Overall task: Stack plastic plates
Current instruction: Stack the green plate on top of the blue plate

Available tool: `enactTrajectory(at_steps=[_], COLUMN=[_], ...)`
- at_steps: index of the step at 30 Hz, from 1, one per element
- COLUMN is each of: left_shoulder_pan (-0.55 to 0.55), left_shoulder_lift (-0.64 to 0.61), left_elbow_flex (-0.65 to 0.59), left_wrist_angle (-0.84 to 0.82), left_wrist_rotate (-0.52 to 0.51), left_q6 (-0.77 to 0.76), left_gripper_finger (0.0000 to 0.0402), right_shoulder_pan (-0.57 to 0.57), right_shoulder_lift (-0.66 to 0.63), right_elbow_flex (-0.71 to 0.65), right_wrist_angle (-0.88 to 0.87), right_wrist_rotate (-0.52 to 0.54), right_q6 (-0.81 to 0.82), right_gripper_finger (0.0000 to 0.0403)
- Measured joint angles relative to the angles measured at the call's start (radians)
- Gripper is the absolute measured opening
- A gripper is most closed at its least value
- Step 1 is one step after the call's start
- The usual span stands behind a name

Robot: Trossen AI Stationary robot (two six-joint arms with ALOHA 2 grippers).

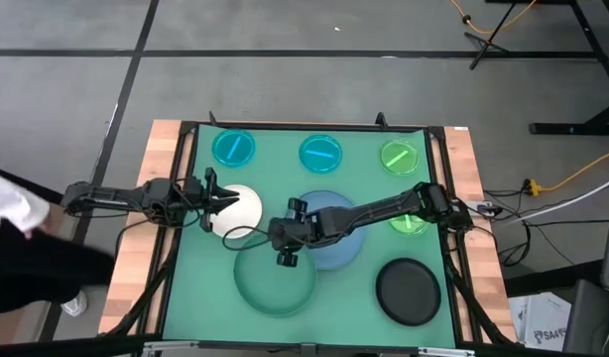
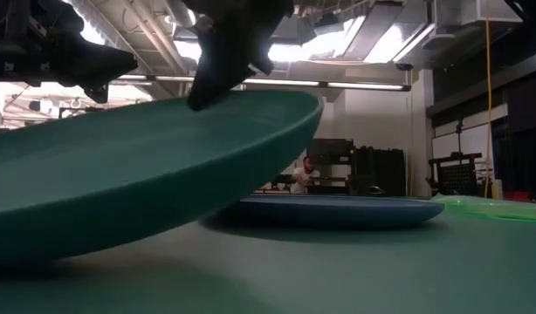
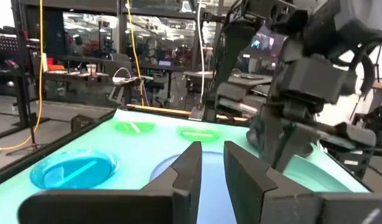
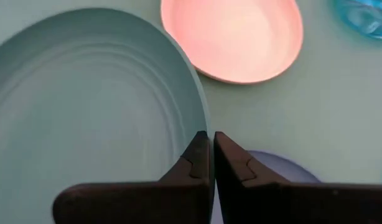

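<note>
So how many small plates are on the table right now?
4: two blue ones and a green one along the far edge, another green one partly under the right arm. More may be hidden.

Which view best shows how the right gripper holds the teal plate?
The right wrist view: the right gripper is shut on the teal plate at its rim. The low view shows the plate tilted, one edge lifted. The high view shows most of it; the left wrist view shows only a sliver.
</note>
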Motion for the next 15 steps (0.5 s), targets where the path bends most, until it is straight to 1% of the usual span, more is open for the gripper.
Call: enactTrajectory(at_steps=[2,15], left_shoulder_pan=[0.000,0.000], left_shoulder_lift=[0.000,0.000], left_elbow_flex=[0.000,0.000], left_wrist_angle=[-0.016,-0.034], left_wrist_rotate=[0.000,0.001], left_q6=[0.000,0.000], left_gripper_finger=[0.0061,0.0061], right_shoulder_pan=[-0.001,-0.001], right_shoulder_lift=[-0.017,-0.103], right_elbow_flex=[0.000,0.000], right_wrist_angle=[-0.017,-0.216], right_wrist_rotate=[0.003,0.151], right_q6=[0.001,0.087], right_gripper_finger=[0.0000,0.0000])
